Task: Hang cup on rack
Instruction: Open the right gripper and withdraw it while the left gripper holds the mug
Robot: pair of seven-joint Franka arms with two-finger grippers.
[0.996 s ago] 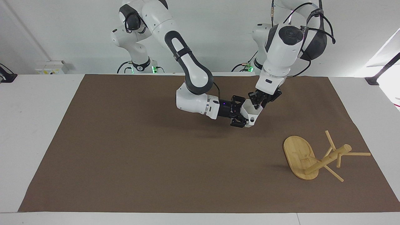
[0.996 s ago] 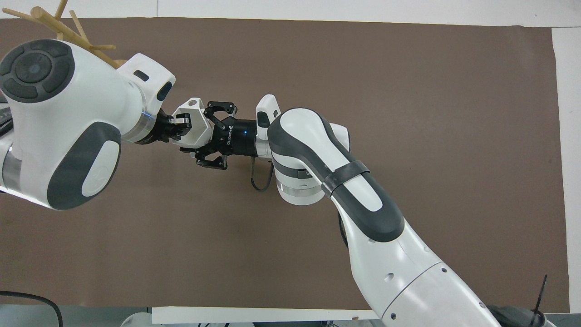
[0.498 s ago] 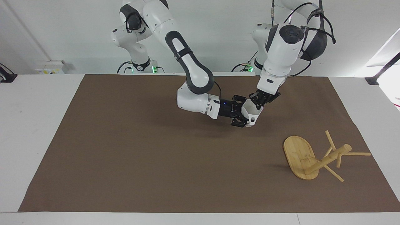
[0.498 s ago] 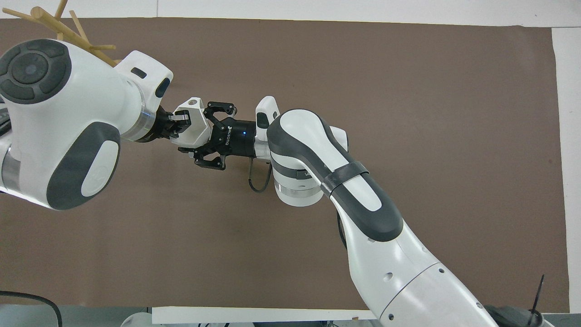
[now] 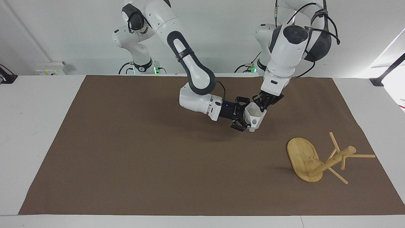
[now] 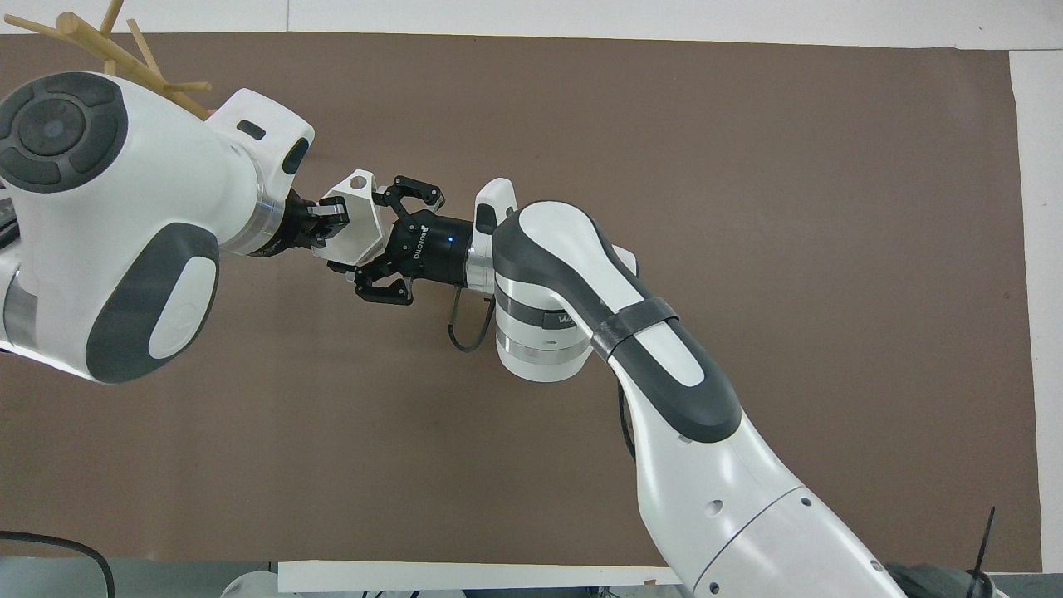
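The small white faceted cup (image 5: 255, 117) hangs in the air over the brown mat, between both grippers; it also shows in the overhead view (image 6: 359, 223). My right gripper (image 5: 247, 116) reaches in sideways and its fingers straddle the cup's narrow base, open around its sides (image 6: 359, 234). My left gripper (image 5: 262, 106) comes down from above and pinches the cup's rim (image 6: 322, 229). The bamboo rack (image 5: 329, 161) stands upright at the left arm's end of the table, its oval base flat on the mat and its pegs sticking out. In the overhead view my left arm hides most of the rack (image 6: 124, 56).
A brown mat (image 5: 133, 152) covers most of the white table (image 5: 34, 133). The two arms cross over the mat's middle, nearer to the robots than the rack.
My right wrist has turned a little and the cup has tilted and shifted slightly with only my left gripper holding it. The rack has not moved.
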